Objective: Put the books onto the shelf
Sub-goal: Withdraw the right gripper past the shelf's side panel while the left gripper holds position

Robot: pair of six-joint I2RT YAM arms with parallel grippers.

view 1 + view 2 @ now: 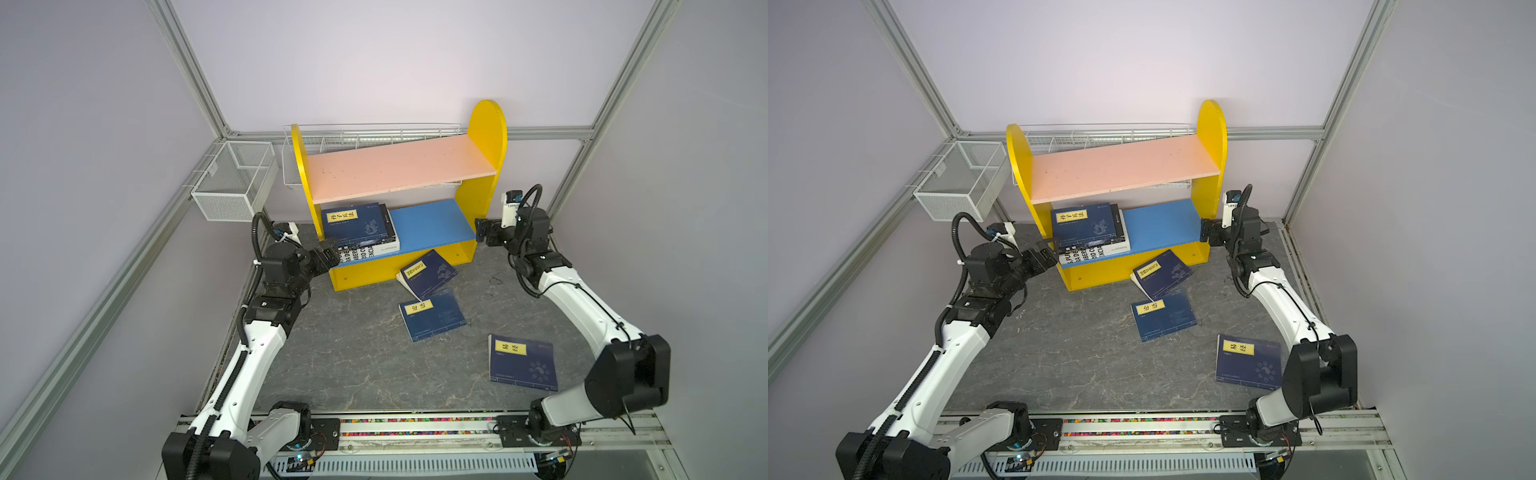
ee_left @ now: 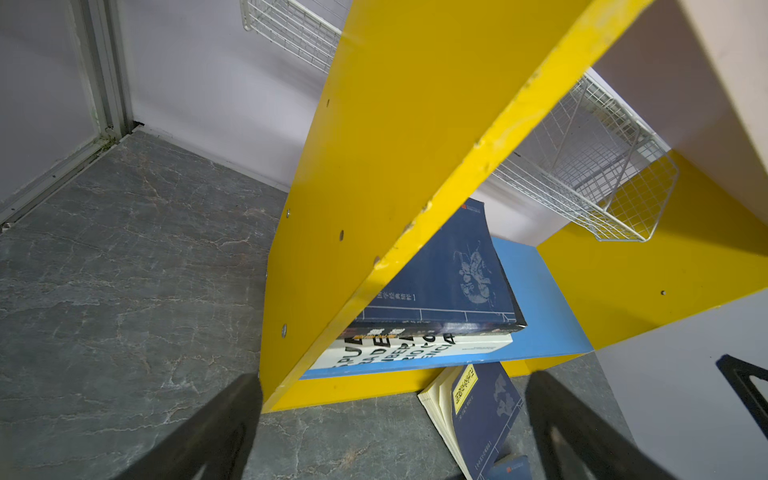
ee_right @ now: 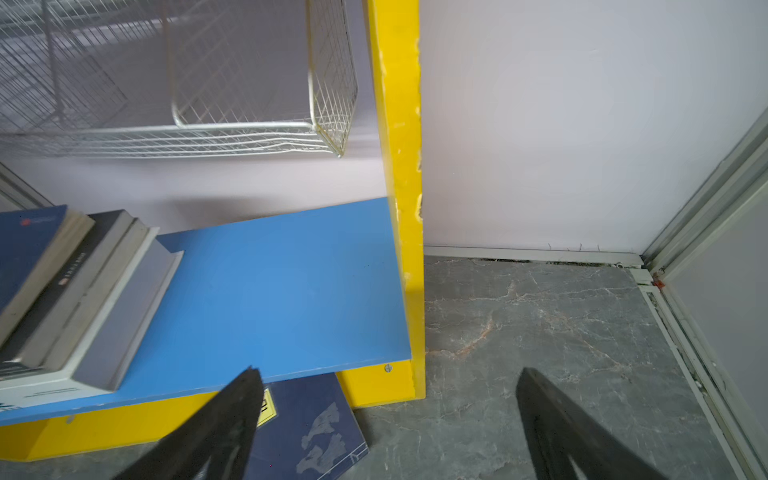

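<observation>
Books half shelved: on the grey, marble-veined table (image 1: 353, 374) stands the shelf (image 1: 488, 137), with glossy yellow round-topped sides and a bare matte pink upper board. On its blue lower board (image 1: 428, 222) a stack (image 1: 357, 226) of paperbacks lies flat, thick white volume beneath, navy cover on top. Three slim navy books with yellow labels are left on the table: one (image 1: 428, 274) propped against the shelf's base, one (image 1: 432, 318) touching it, one (image 1: 523, 361) well apart. The left gripper (image 1: 330, 255) and right gripper (image 1: 480, 232) hover at the shelf's ends, jaws spread wide, holding nothing
</observation>
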